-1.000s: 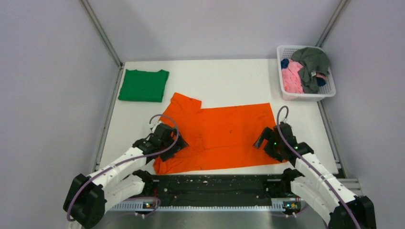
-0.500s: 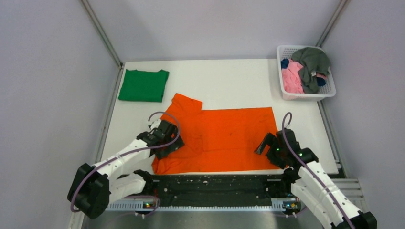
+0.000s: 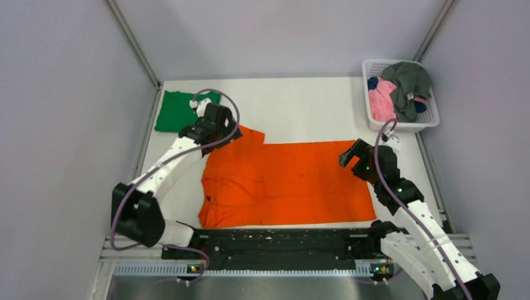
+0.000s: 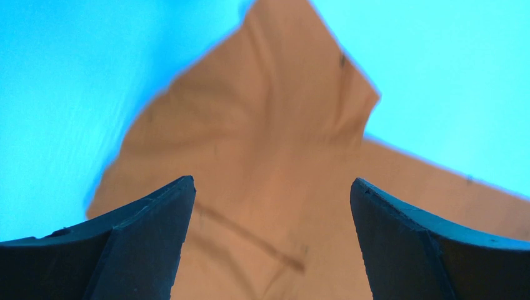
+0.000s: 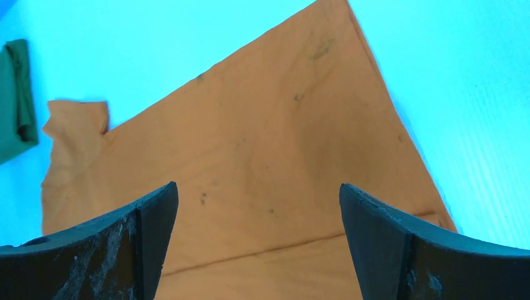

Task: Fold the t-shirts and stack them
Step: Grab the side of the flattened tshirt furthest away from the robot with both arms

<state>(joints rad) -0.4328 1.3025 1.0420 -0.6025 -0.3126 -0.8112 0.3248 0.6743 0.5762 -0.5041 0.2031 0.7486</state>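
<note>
The spread t-shirt (image 3: 287,181) lies at the centre of the desk (image 3: 300,106). At its 10 o'clock, near its sleeve, lies the folded t-shirt (image 3: 172,112). At 2 o'clock, apart, stands the basket (image 3: 400,127), with heaped t-shirts (image 3: 400,90) in it.

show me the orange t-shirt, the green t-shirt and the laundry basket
orange t-shirt (image 3: 294,181), top external view, middle of its body
green t-shirt (image 3: 172,112), top external view, uncovered left half
laundry basket (image 3: 403,127), top external view, near white wall
</note>
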